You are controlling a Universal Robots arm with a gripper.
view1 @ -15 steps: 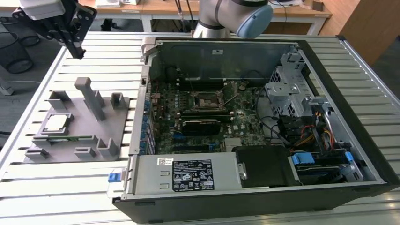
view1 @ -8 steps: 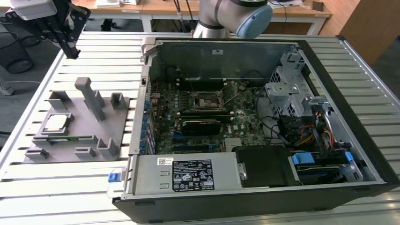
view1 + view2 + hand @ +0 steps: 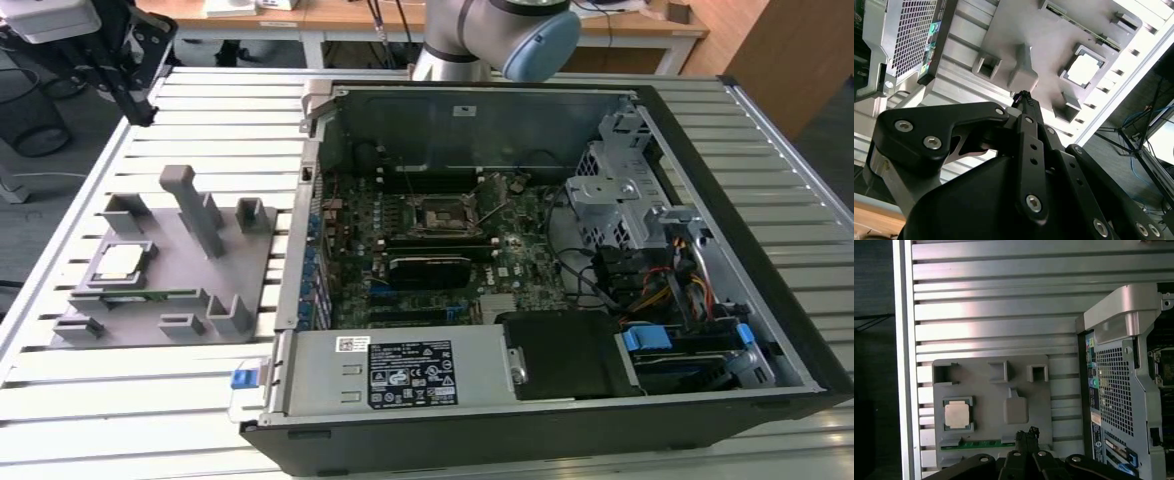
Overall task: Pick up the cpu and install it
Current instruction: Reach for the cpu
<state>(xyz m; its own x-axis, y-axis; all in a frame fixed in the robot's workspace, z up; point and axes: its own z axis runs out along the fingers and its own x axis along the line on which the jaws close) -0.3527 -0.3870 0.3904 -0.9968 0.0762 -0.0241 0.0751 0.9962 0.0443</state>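
Note:
The cpu [image 3: 120,262], a flat square chip with a silver top, lies in a recess of the grey tray [image 3: 180,290] at the exterior view's left. Both wrist views look down on the cpu [image 3: 1083,68] [image 3: 957,415] in the tray [image 3: 1039,40] [image 3: 984,390]. My gripper [image 3: 138,115] hangs high over the slatted table beyond the tray's far end, well apart from the chip. Its black fingers [image 3: 1023,97] [image 3: 1027,434] stand shut with nothing between them. The black socket [image 3: 438,215] sits on the motherboard inside the open computer case [image 3: 694,110].
A green memory stick [image 3: 979,444] lies along one edge of the tray. Upright grey posts [image 3: 198,210] rise from the tray beside the chip. The case's metal wall [image 3: 304,200] stands just to the tray's right in the exterior view. The arm's base [image 3: 494,40] is behind the case.

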